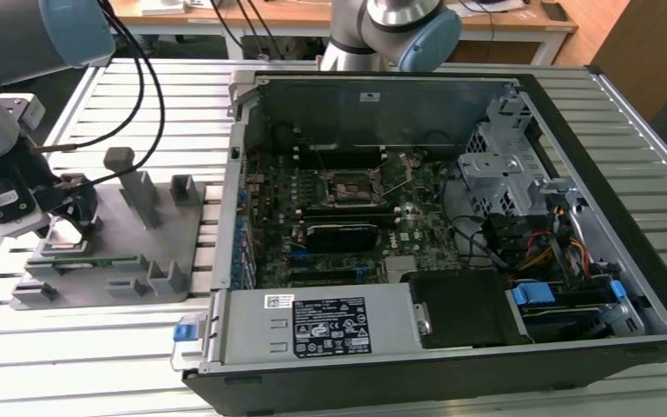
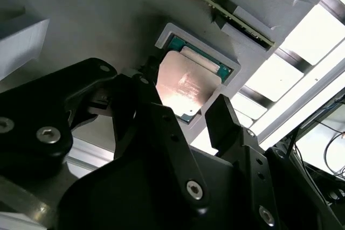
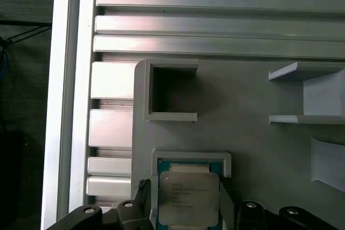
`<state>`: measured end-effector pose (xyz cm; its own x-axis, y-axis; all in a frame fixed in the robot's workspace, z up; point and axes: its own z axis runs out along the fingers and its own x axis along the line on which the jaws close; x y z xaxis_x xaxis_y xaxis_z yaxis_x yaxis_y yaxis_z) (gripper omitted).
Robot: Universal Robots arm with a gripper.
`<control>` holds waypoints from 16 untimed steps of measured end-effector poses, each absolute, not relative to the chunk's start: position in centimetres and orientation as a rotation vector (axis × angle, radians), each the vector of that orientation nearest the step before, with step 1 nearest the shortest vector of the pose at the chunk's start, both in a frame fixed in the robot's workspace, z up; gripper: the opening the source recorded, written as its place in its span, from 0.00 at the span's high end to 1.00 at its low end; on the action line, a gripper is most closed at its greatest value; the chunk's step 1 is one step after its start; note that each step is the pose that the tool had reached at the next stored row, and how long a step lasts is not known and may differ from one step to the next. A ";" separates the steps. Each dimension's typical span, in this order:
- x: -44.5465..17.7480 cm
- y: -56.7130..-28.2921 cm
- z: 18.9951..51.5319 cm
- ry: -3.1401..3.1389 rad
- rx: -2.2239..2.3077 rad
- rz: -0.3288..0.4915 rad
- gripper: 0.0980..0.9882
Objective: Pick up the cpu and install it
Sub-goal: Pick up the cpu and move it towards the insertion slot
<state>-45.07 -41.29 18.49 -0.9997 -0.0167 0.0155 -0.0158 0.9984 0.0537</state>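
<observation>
Exterior view first: I've got the arm at the exterior view's left, with the end effector (image 1: 65,228) down low over the grey fixture (image 1: 148,265) on the slatted worktop (image 1: 102,347). The open computer case (image 1: 368,95) sits just beside the fixture, toward the exterior view's right. Its black socket frame (image 1: 351,187) is in the middle of the board, well apart from the end effector.

Second wrist view now: there's the cpu (image 2: 186,82), silver top up, lying flat in a shallow square pocket (image 2: 168,32) of the fixture. The black fingers (image 2: 223,122) stand wide, one to each side of the chip, and nothing is held between them. I can't tell whether either one touches the pocket wall.

First wrist view: I see the same chip seated in its pocket, a thin green rim showing around the metal top and a dark fingertip flanking each side. An empty square recess (image 3: 172,90) lies nearby on the fixture, and bare worktop slats run beyond the fixture's edge.
</observation>
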 end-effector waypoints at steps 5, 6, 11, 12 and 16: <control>-44.7 -41.3 18.5 -3.125 0.026 -0.084 0.42; -44.7 -41.3 18.5 -3.125 0.025 -0.084 0.42; -44.7 -41.3 18.9 -3.125 0.025 -0.084 0.42; -44.7 -41.3 18.9 -3.125 0.026 -0.084 0.42; -45.0 -41.3 18.9 -3.133 0.026 -0.084 0.42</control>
<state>-45.00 -41.29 18.94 -0.9998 -0.0167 0.0071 -0.0163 0.9984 0.0537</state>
